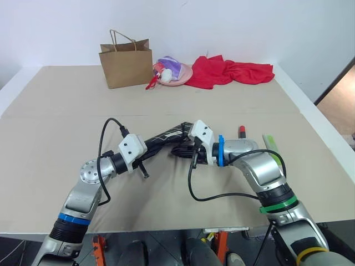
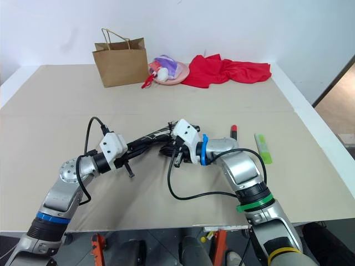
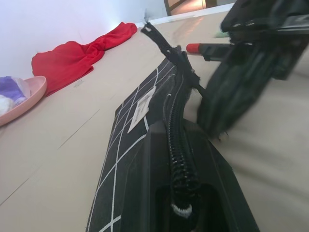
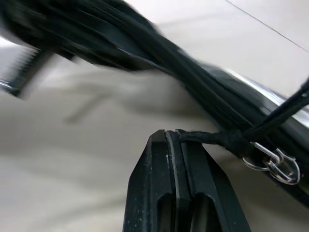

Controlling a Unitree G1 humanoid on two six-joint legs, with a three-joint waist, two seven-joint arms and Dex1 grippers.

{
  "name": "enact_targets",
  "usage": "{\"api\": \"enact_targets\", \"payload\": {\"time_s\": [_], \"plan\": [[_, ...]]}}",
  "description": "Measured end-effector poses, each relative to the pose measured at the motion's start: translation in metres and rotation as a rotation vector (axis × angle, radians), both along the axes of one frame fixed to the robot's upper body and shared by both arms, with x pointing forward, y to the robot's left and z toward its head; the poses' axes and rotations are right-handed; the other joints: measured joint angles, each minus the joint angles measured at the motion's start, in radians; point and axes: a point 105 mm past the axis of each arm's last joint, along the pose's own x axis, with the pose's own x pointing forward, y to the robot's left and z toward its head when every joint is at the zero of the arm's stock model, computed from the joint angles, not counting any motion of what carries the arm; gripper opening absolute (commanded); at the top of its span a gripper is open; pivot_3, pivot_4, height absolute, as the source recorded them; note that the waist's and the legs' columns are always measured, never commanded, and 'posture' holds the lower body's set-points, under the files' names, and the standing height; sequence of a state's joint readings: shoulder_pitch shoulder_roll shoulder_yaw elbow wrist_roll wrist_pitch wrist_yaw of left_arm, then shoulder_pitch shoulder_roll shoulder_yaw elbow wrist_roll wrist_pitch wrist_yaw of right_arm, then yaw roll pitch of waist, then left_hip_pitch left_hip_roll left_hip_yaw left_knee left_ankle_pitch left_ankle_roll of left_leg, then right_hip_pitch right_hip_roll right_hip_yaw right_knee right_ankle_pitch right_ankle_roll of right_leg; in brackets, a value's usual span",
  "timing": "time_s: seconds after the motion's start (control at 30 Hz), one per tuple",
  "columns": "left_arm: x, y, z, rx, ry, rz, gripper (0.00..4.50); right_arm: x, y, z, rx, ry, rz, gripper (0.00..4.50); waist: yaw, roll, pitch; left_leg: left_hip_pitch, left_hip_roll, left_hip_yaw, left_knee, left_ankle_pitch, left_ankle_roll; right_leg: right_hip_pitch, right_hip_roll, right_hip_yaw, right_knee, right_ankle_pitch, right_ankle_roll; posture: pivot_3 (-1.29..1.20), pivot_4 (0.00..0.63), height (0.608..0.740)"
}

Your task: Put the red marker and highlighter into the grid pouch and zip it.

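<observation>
1. Grid pouch (image 1: 169, 134), black fabric with white lines and a small white label, was held off the table (image 1: 50, 116) between the two grippers, near the table's middle, its zipper edge uppermost.
2. Left gripper (image 3: 186, 193) had its fingers clamped together on one end of the grid pouch, over the zipper teeth.
3. Right gripper (image 4: 175, 140) had its fingers pressed together on the black cord pull (image 4: 212, 138) of the zipper, at the other end of the grid pouch; a small metal ring (image 4: 273, 162) joined the cord to the slider.
4. Red marker (image 1: 242, 131) lay on the table just beyond the right gripper, apart from the grid pouch.
5. Highlighter (image 2: 262, 147), lime green, lay on the table to the right of the red marker, near it but not touching.
6. Brown paper bag (image 1: 126, 64) stood upright at the far side of the table, well apart from the grid pouch.
7. Pink bowl (image 1: 180, 77) holding purple and white items sat just right of the paper bag; a red cloth (image 1: 230, 71) lay crumpled beside the bowl.
</observation>
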State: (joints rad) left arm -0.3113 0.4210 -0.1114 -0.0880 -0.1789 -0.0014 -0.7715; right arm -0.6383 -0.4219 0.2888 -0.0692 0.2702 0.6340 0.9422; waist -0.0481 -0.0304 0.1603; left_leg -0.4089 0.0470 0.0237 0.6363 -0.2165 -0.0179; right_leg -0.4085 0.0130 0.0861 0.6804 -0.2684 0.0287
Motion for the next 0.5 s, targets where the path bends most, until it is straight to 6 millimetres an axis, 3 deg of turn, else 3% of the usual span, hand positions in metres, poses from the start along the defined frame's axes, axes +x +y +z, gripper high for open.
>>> {"api": "enact_targets", "payload": {"time_s": [0.3,0.4,0.5], "plan": [[0.0,0.0,0.0,-0.001,0.0,-0.001,0.0,-0.015,0.025,0.002,0.056,0.046,0.09,0.04,0.001,0.0,0.0,0.0,0.0,-0.001,0.001,0.0,0.0,0.0,-0.001,-0.001,0.0,0.0,0.0,0.0,0.15,0.74],[0.0,0.0,0.0,-0.002,0.0,-0.001,0.0,-0.011,0.026,0.005,0.057,0.038,0.062,0.87,0.0,0.0,0.0,0.0,0.0,-0.001,0.0,0.0,0.0,0.0,-0.001,-0.001,0.0,0.0,0.0,0.0,0.15,0.74],[0.0,-0.001,0.001,-0.003,-0.004,-0.003,0.0,-0.001,0.018,0.004,0.041,0.035,0.005,2.23,0.001,0.0,0.0,0.0,-0.001,-0.002,0.001,0.0,0.0,0.0,-0.001,-0.001,0.0,0.0,0.0,0.0,0.15,0.74]]}}
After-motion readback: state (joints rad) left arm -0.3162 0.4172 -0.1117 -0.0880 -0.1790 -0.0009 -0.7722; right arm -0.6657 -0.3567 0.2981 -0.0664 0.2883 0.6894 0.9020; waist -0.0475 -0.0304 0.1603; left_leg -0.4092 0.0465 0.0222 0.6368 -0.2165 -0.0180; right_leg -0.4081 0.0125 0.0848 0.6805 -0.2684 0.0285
